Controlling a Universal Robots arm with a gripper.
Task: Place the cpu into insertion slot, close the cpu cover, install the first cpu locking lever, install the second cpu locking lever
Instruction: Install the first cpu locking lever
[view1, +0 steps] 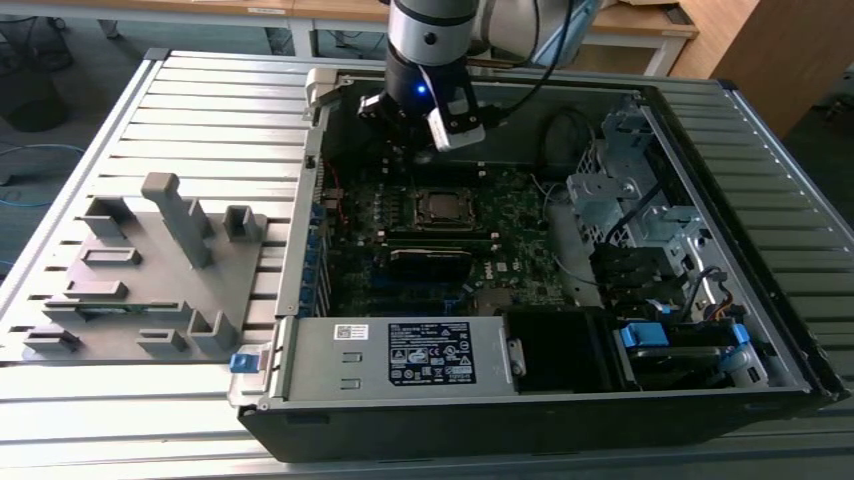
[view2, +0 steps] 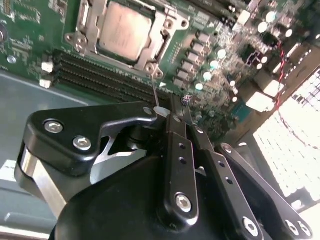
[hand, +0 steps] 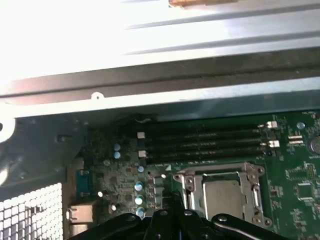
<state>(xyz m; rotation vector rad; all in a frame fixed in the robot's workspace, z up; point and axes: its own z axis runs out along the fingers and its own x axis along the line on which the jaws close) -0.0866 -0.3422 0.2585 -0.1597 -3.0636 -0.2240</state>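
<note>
Slatted metal counter (view1: 200, 90) carries a grey fixture block (view1: 147, 280) at the exterior view's left and, beside it, an open PC case (view1: 561, 425) lying w/ its side panel off. Inside the case: green motherboard (view1: 514, 250), silver power supply (view1: 400, 352) along the near wall, drive cages (view1: 627, 200) at the exterior view's right. A wooden desk (view1: 654, 25) stands in the bg beyond the counter.

Robot arm (view1: 430, 30) comes down over the far end of the case. The gripper (view2: 169, 111) hangs raised above the motherboard, near the insertion slot (view1: 445, 225), on the side toward the case's far wall. Fingers (view2: 176, 135) are closed, pressed flat against each other along their length in the second wrist view, w/ no part seen clamped betw them. A thin metal rod (view2: 155, 92) stands right at the fingertips, pointing toward the socket. Can't tell if the tips touch it, or what it's attached to.

The cpu (view2: 127, 32) sits in the insertion slot, dull silver face up, approx mid-board. The cpu cover (hand: 220, 174) lies down flat over it, frame round the chip's edges, face showing thru the cut-out in both wrist views. Long black memory slots (hand: 200, 142) run just beside the socket, betw it and the case wall. Whether the levers round the socket are latched: can't tell.
</note>
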